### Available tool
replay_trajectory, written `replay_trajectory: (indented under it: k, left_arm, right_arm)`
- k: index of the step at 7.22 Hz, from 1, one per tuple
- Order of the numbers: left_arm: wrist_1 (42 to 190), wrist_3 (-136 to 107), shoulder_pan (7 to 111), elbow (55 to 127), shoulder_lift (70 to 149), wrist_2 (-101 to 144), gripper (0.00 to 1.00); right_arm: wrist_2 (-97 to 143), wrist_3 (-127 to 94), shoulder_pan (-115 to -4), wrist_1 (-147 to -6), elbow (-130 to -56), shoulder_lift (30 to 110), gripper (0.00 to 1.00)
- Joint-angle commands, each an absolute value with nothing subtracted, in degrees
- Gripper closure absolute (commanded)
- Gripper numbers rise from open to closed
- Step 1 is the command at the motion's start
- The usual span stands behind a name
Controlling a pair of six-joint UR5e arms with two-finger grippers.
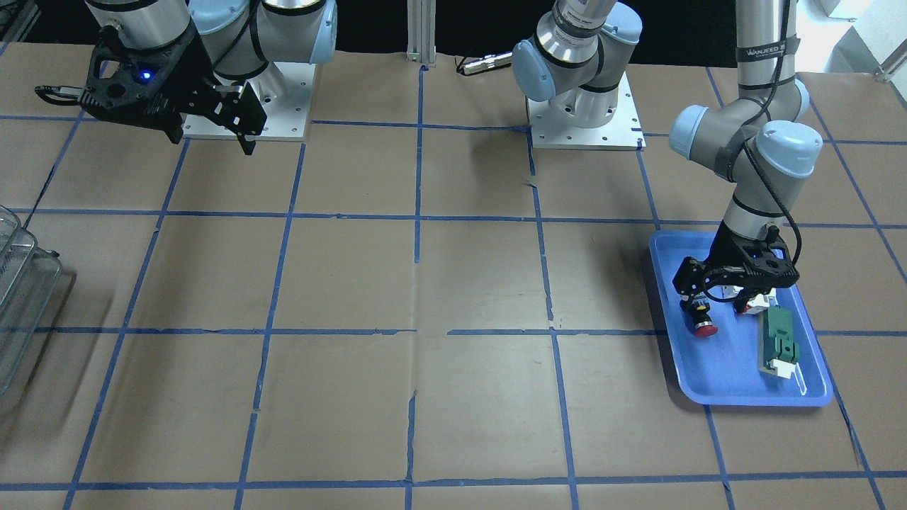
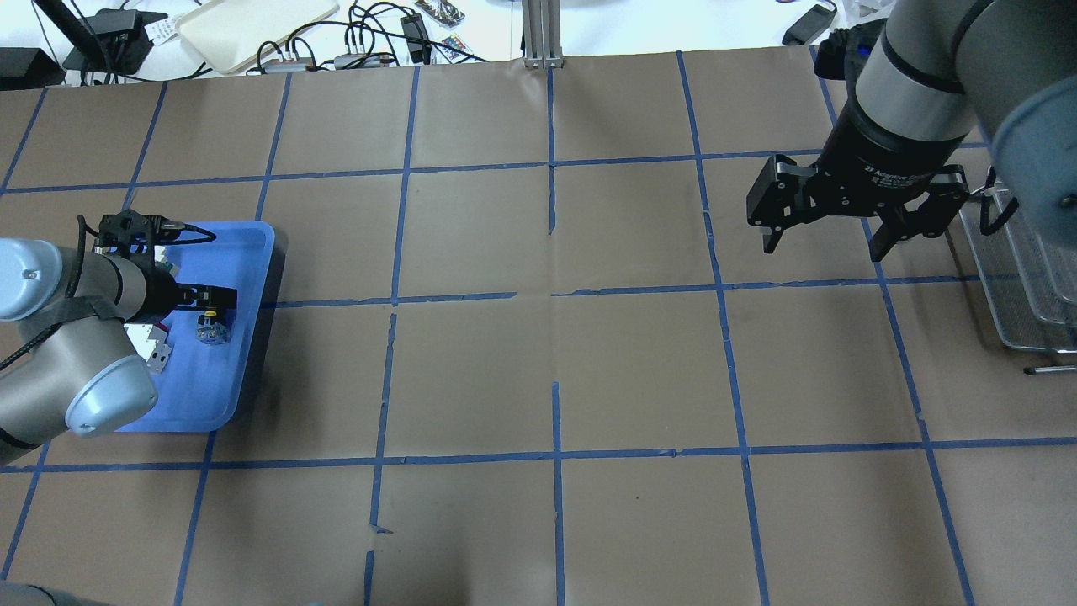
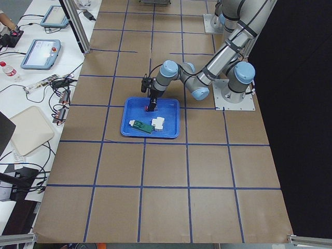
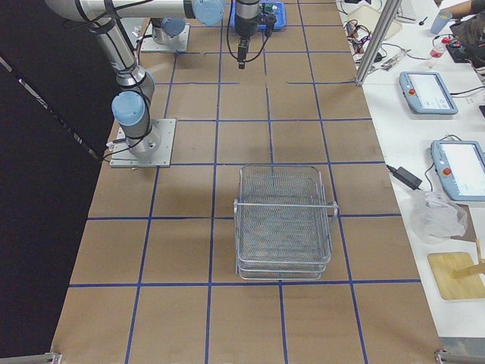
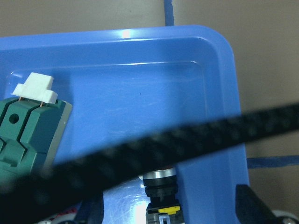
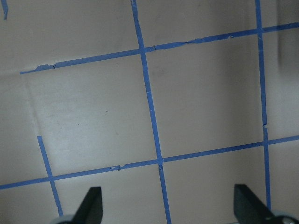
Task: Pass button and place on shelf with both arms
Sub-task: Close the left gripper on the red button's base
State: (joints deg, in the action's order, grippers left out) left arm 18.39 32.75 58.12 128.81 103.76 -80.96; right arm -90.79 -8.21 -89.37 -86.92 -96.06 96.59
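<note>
The button (image 1: 703, 322), with its red cap and black body, lies on its side in the blue tray (image 1: 723, 375). My left gripper (image 1: 714, 306) is low over the tray and open. In the left wrist view the button (image 5: 160, 193) lies between the two spread fingers (image 5: 250, 205), and I see no contact. The overhead view shows the button (image 2: 212, 328) just past the gripper. My right gripper (image 2: 833, 240) is open and empty above the table, next to the wire shelf (image 2: 1022, 286). The shelf also shows in the exterior right view (image 4: 284, 224).
A green part (image 1: 778, 343) and a white block (image 1: 758, 301) lie in the tray beside the button. A black cable (image 5: 154, 154) crosses the left wrist view. Brown paper with blue tape lines (image 2: 555, 337) covers the table between the arms.
</note>
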Motion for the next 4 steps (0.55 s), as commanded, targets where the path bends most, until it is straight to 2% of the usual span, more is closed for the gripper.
replay_trajectory:
  k: [1,4]
  left_arm:
    - [18.2,32.9,55.8,129.5,104.4,-80.9,0.03]
    - [17.8,32.9,55.6,132.5,105.4,-80.9,0.10]
  right_arm:
    - [-90.7,-8.0,-89.3,-87.5,-96.1,96.4,0.00]
    - [-90.8,-8.0,-89.3,-87.3,-96.1,96.6,0.00]
